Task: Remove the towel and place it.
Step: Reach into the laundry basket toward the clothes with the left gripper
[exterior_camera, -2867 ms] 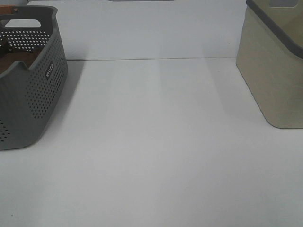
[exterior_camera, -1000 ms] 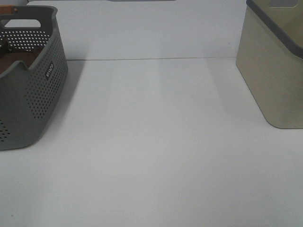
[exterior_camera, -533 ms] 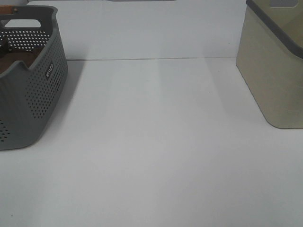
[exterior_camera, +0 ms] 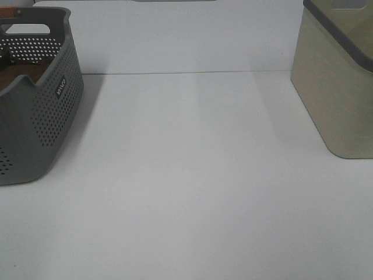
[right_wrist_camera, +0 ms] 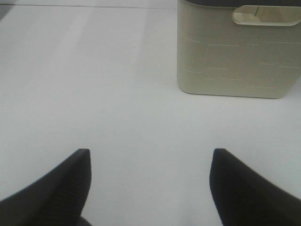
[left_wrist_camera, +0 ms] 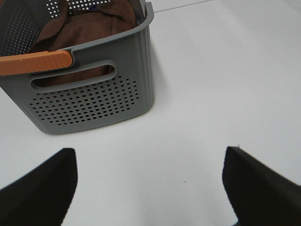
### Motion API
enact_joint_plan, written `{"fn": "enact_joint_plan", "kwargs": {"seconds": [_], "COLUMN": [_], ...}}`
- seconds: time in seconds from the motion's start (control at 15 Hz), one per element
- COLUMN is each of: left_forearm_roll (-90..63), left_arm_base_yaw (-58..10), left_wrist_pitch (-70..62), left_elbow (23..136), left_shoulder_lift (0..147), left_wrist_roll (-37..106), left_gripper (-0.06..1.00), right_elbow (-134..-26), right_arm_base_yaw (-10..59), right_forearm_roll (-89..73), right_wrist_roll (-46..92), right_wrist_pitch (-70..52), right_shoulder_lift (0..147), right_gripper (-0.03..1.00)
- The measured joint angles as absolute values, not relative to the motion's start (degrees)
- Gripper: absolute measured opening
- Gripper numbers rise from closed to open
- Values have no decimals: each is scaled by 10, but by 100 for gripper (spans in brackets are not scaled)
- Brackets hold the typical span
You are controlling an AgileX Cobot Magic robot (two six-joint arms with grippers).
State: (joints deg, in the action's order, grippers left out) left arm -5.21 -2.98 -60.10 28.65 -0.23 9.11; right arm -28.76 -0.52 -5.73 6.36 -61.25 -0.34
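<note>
The dark brown towel (left_wrist_camera: 89, 28) lies bunched inside the grey perforated basket (left_wrist_camera: 94, 101); a sliver of the towel (exterior_camera: 14, 79) shows in the exterior high view, where the basket (exterior_camera: 46, 116) stands at the far left. My left gripper (left_wrist_camera: 148, 181) is open and empty, a short way in front of the basket's handle side. My right gripper (right_wrist_camera: 150, 181) is open and empty above bare table, facing the beige bin. Neither gripper shows in the exterior high view.
A beige bin (exterior_camera: 341, 87) with a grey rim stands at the right, also in the right wrist view (right_wrist_camera: 237, 49). An orange handle (left_wrist_camera: 35, 62) runs along the basket's rim. The white table (exterior_camera: 192, 175) lies between basket and bin, with a wall behind.
</note>
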Motion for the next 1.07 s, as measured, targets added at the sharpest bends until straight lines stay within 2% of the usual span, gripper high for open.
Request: {"fn": "enact_joint_plan", "kwargs": {"seconds": [1.07], "left_forearm_roll": [-52], "left_arm_base_yaw": [-30], "left_wrist_pitch": [-601], "left_elbow": [286], "left_shoulder_lift": [-2], "left_wrist_roll": [91], "left_gripper": [80], "right_elbow": [-288], "right_arm_base_yaw": [-5], "right_forearm_roll": [-57], "right_wrist_roll": [64], "right_wrist_pitch": [-612], "right_shoulder_lift": [-3], "right_gripper": [68]}}
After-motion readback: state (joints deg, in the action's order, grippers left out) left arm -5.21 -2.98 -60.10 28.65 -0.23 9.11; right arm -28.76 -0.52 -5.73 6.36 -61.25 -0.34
